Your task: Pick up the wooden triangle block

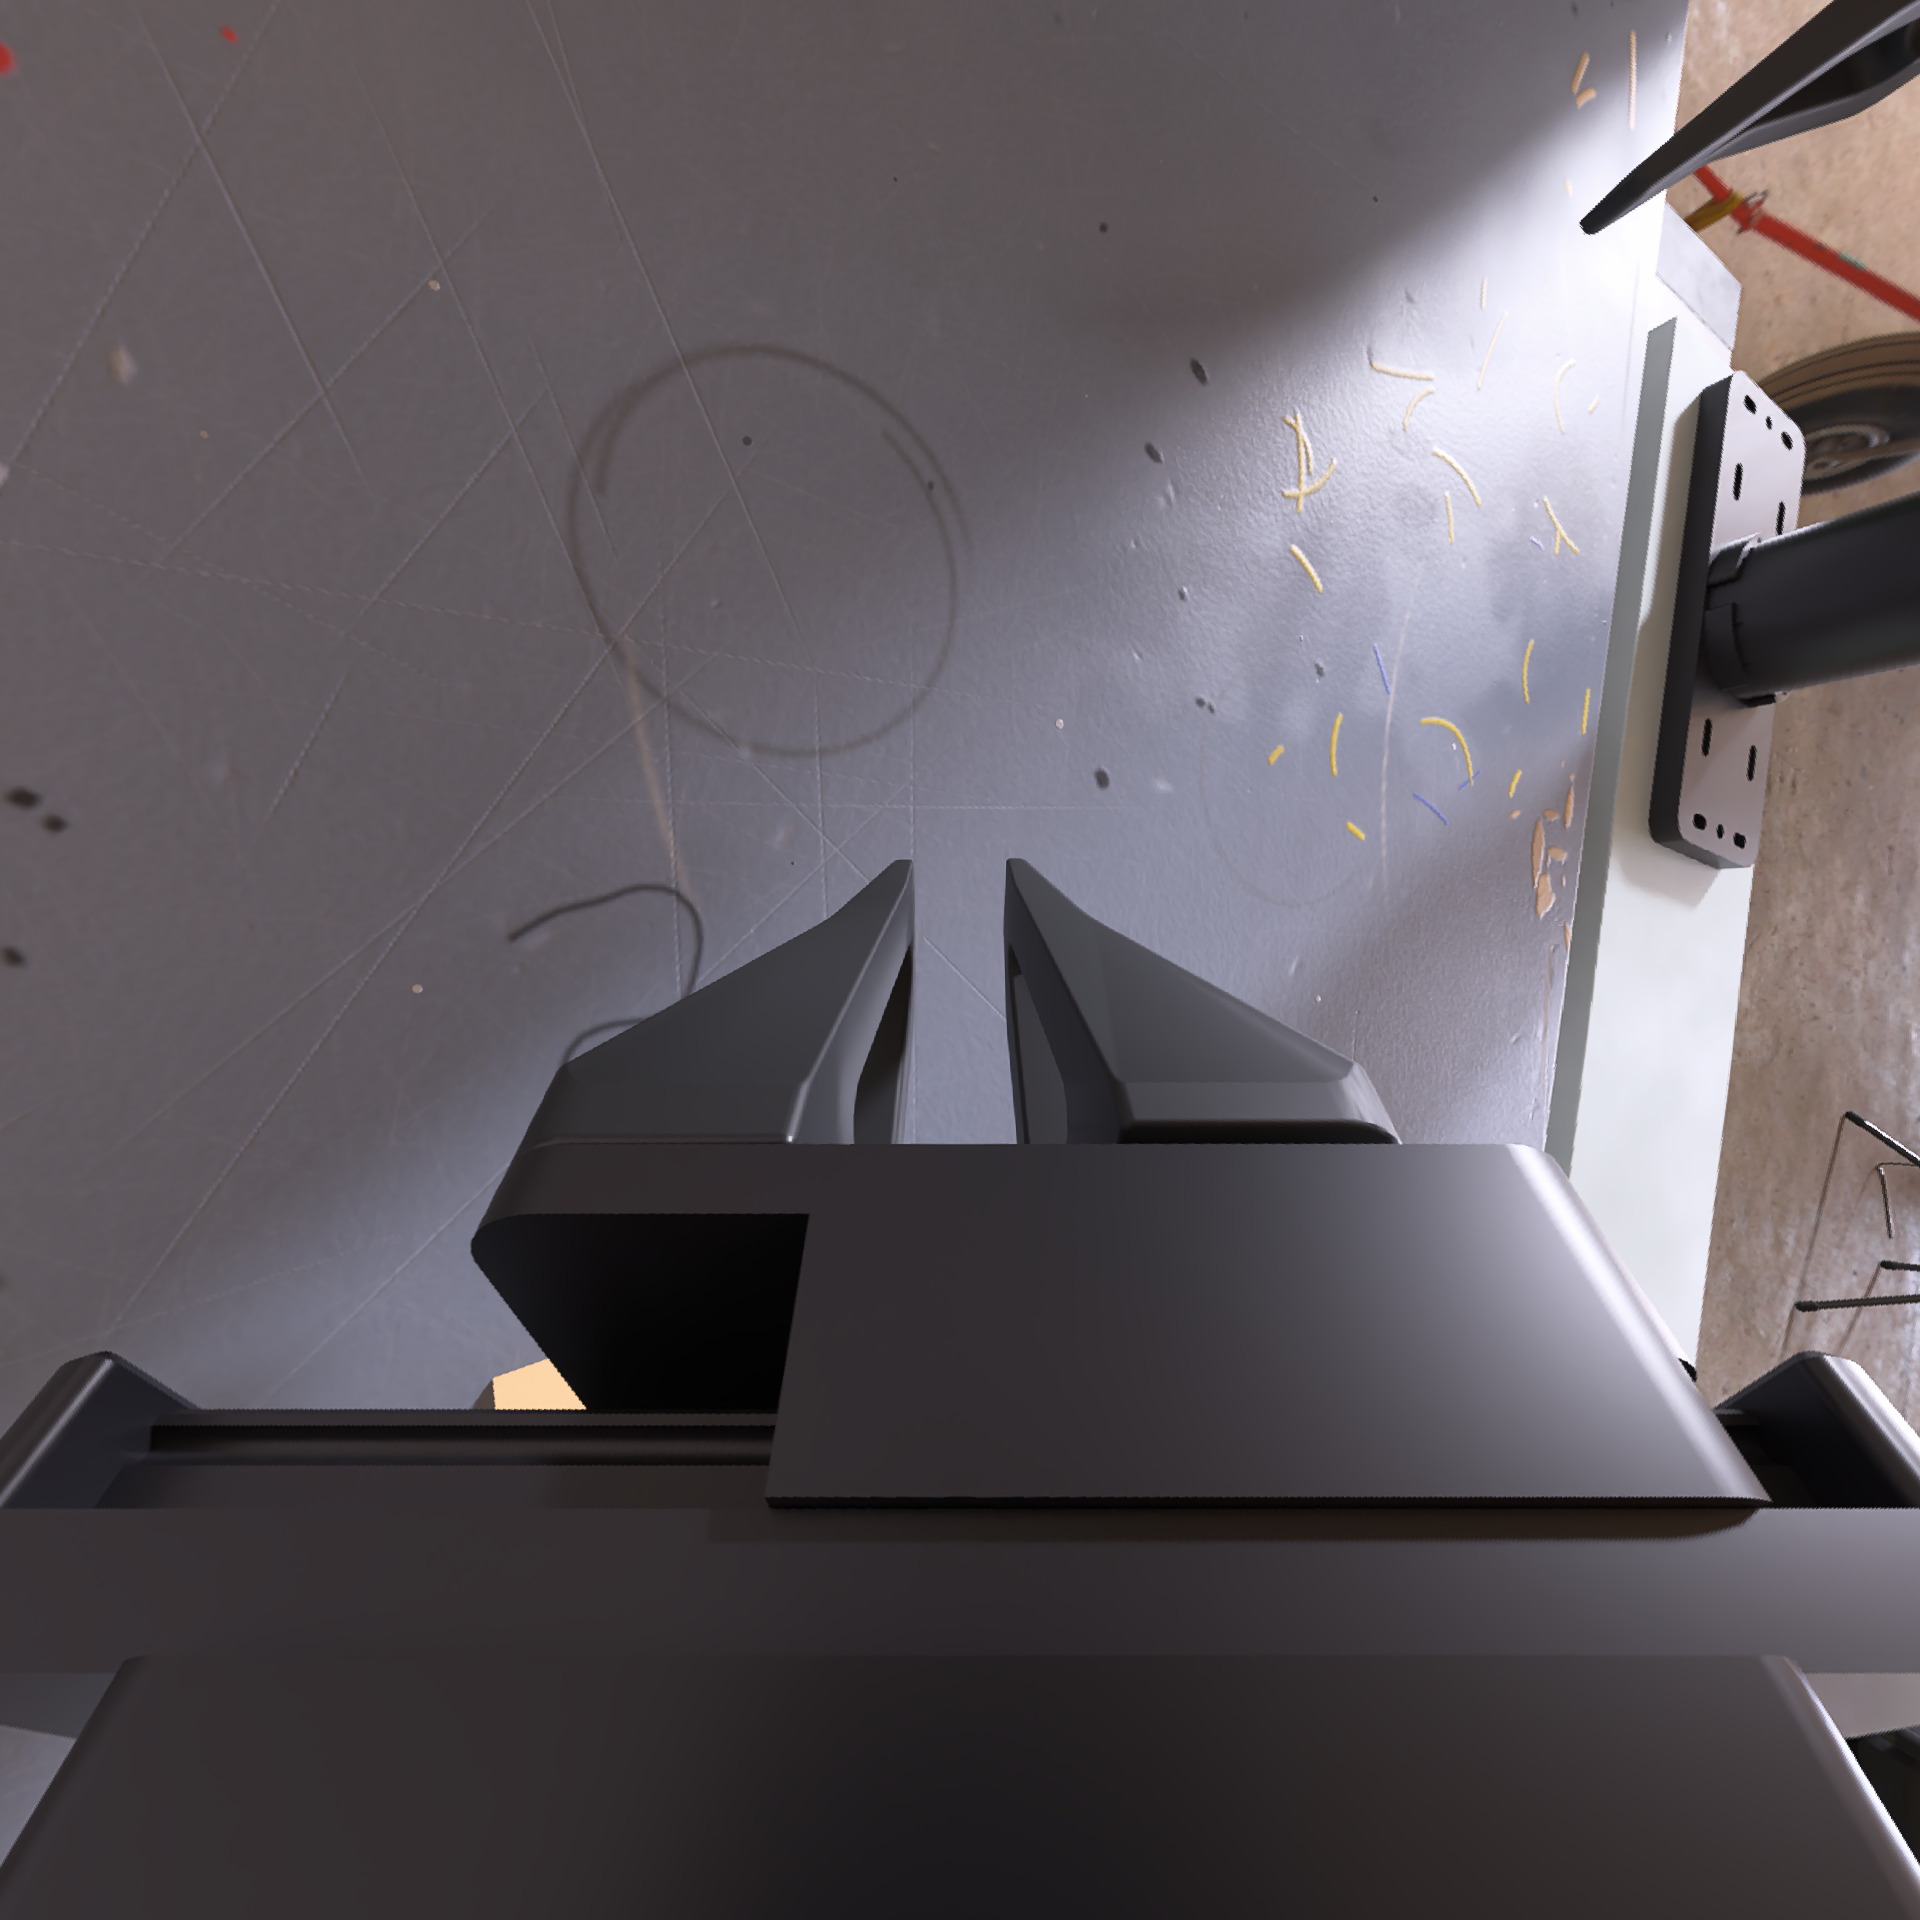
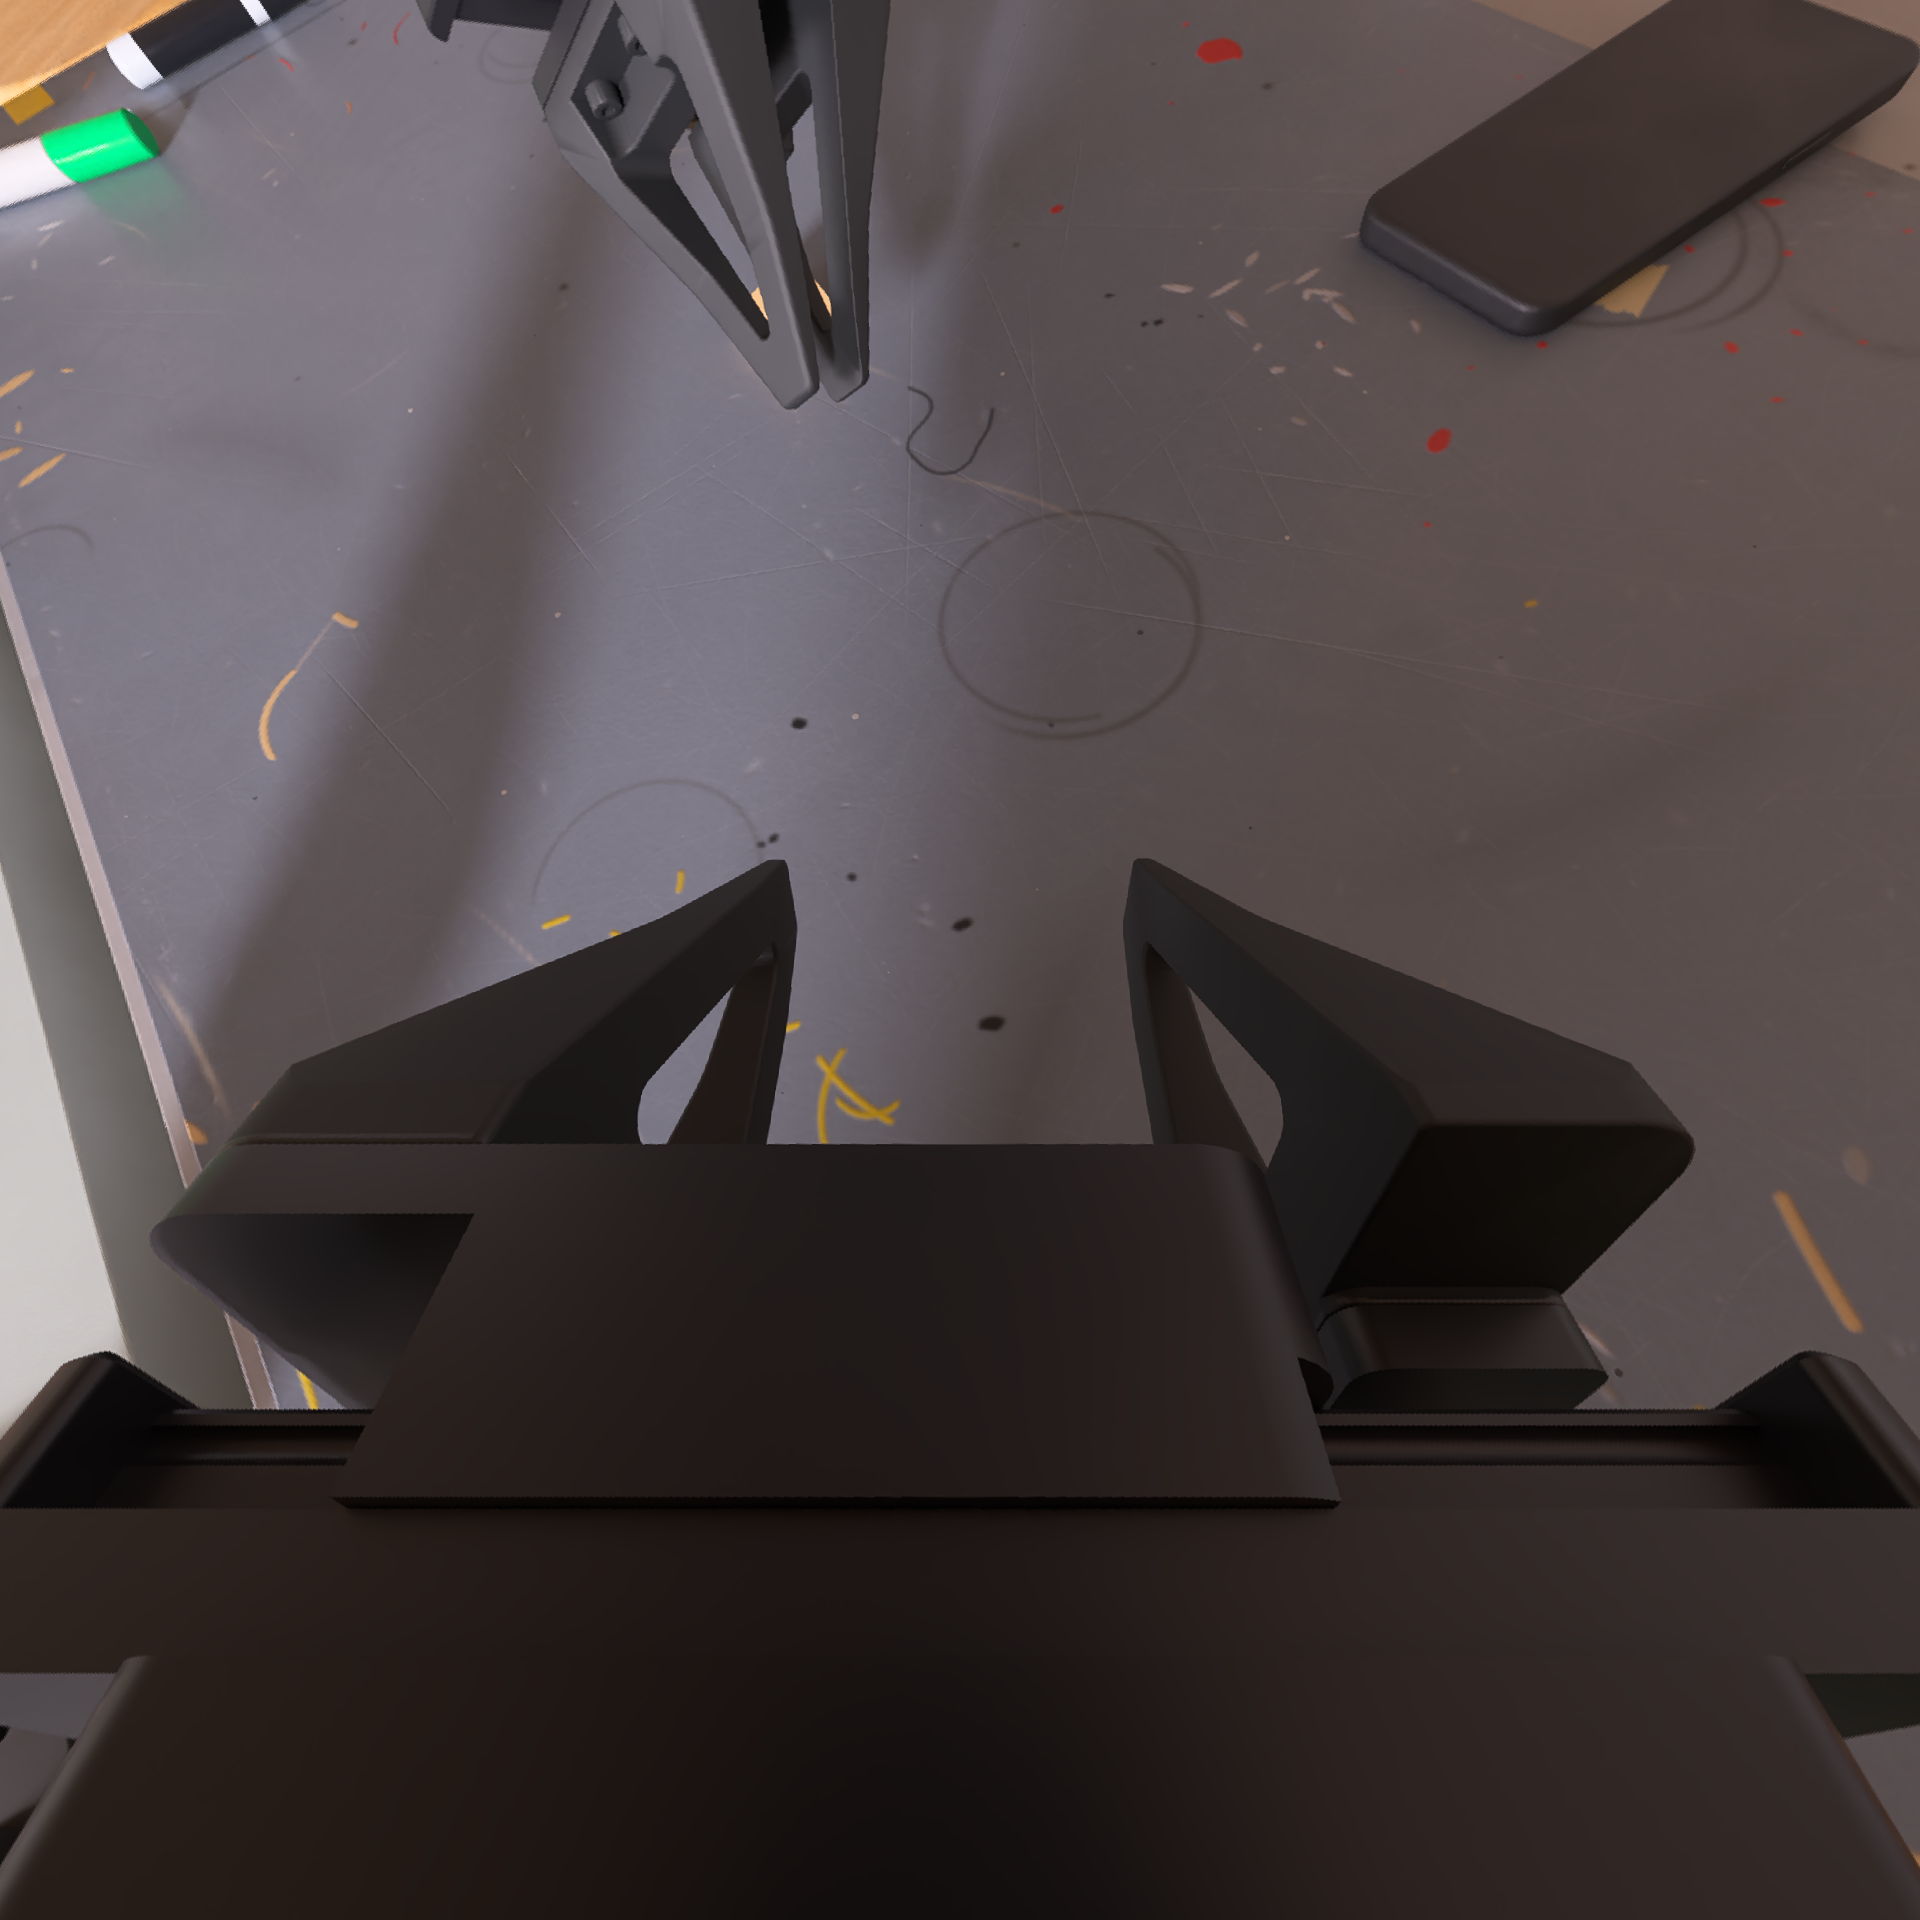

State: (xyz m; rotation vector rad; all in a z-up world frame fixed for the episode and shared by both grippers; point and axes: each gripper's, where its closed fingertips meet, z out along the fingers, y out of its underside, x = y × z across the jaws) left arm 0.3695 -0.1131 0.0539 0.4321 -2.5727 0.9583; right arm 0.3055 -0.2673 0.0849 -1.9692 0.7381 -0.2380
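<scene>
Only a small tan corner of the wooden triangle block [image 1: 532,1390] shows in the left wrist view, low on the left behind the gripper's body. My left gripper [image 1: 958,881] hangs over the bare grey table with its fingers nearly together and nothing between them. In the right wrist view the left gripper [image 2: 821,387] points down at the far top, its tips nearly touching, and slivers of the block [image 2: 758,303] show behind its fingers. My right gripper [image 2: 961,873] is open and empty above the table.
A black phone [image 2: 1642,156] lies at the far right. A green-capped marker [image 2: 99,148] and a black marker [image 2: 197,36] lie at the far left. The table edge [image 2: 94,883] runs along the left. An arm mount [image 1: 1725,623] sits at the table's edge.
</scene>
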